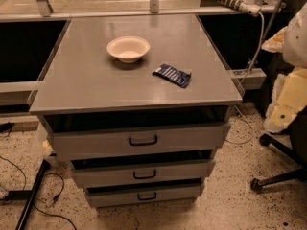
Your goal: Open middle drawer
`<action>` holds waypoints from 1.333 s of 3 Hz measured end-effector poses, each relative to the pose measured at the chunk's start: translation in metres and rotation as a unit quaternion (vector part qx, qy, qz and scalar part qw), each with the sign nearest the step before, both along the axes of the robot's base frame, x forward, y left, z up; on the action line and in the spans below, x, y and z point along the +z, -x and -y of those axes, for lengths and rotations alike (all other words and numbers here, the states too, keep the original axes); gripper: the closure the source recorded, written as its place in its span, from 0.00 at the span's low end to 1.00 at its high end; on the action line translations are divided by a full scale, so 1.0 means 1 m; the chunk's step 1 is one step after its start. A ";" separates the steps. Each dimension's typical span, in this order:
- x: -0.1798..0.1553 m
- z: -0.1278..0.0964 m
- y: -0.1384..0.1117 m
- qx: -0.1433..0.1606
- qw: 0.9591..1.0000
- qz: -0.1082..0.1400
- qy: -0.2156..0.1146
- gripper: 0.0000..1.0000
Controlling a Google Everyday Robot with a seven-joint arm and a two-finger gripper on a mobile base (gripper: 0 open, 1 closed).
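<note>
A grey cabinet (139,75) with three stacked drawers stands in the middle of the camera view. The middle drawer (182,171) has a flat grey front and a small black bar handle (145,175). It lies between the taller, wider top drawer (192,139) and the narrowest bottom drawer (177,193). A dark gap shows above each drawer front, and each front sits a little further back than the one above. My right gripper is at the right edge of this view.
A cream bowl (128,48) and a dark blue packet (172,75) lie on the cabinet top. An office chair base (278,171) and my pale right gripper are at the right. Black cables (33,195) run over the speckled floor at the left.
</note>
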State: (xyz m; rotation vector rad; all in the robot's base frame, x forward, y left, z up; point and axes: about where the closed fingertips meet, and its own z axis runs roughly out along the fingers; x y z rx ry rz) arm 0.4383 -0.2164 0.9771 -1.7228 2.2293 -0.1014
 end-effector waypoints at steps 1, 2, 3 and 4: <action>0.000 0.000 0.000 0.000 1.000 0.000 0.000 0.00; 0.001 0.000 0.000 0.001 1.000 -0.001 -0.003 0.00; -0.017 -0.007 0.012 0.030 0.999 0.006 -0.021 0.00; -0.056 -0.013 0.028 0.075 0.995 0.015 -0.066 0.00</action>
